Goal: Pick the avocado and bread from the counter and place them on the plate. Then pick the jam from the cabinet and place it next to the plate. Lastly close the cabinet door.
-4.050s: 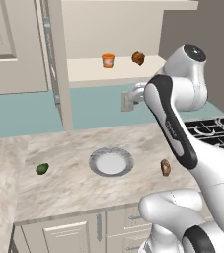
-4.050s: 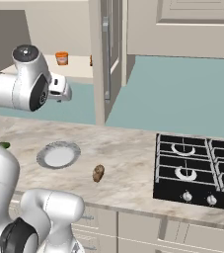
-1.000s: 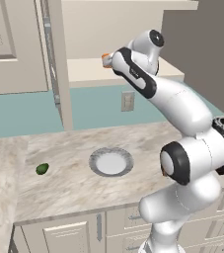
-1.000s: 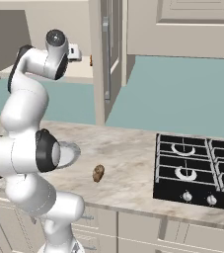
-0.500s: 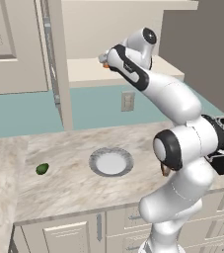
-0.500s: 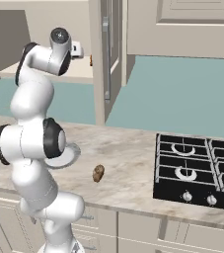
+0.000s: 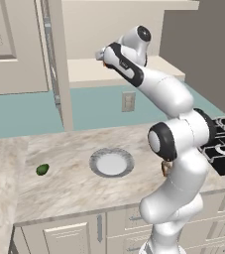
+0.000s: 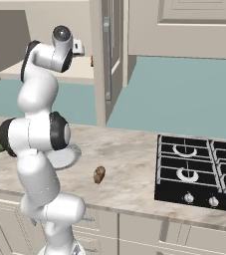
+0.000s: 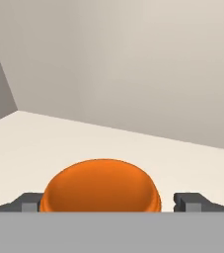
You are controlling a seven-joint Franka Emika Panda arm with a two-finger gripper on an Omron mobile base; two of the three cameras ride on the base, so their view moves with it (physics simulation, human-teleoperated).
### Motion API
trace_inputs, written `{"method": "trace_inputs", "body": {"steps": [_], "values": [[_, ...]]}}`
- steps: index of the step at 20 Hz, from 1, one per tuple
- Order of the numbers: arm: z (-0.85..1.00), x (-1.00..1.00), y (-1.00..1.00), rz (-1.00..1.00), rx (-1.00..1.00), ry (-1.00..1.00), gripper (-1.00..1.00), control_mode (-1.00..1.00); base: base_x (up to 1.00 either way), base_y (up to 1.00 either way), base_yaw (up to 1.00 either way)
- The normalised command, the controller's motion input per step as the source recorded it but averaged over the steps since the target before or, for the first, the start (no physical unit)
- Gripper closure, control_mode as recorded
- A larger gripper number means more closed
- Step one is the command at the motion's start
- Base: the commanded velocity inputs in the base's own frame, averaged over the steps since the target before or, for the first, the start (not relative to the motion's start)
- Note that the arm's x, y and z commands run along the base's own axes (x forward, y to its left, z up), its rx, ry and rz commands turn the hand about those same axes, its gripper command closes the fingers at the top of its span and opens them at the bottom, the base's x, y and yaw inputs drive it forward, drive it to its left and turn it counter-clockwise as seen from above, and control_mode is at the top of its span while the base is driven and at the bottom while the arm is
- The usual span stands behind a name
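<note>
Sitting on the cabinet (image 7: 29, 44) shelf, the jam (image 9: 100, 187) lies dead ahead between the gripper (image 9: 113, 201) fingertips (image 9: 30, 202) — jaws spread wide, one either side, nothing grasped yet.

No readable text, labels, brand marks, numbers or signs on anything in the scene.
</note>
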Motion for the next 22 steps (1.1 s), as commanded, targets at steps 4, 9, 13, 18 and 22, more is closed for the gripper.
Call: {"method": "trace_inputs", "body": {"steps": [4,9,13,18,22], "values": [[0.0,0.23,0.14,0.0,-0.01,0.0,1.0,-1.0,0.0,0.0,0.0],[0.0,0.13,0.09,0.0,0.0,-0.02,1.0,-1.0,0.0,0.0,0.0],[0.0,-0.01,0.0,0.05,0.0,-0.09,1.0,-1.0,0.0,0.0,0.0],[0.0,-0.26,-0.01,0.09,0.0,-0.15,1.0,-1.0,0.0,0.0,0.0],[0.0,-0.46,-0.01,0.12,0.0,-0.2,1.0,-1.0,0.0,0.0,0.0]]}}
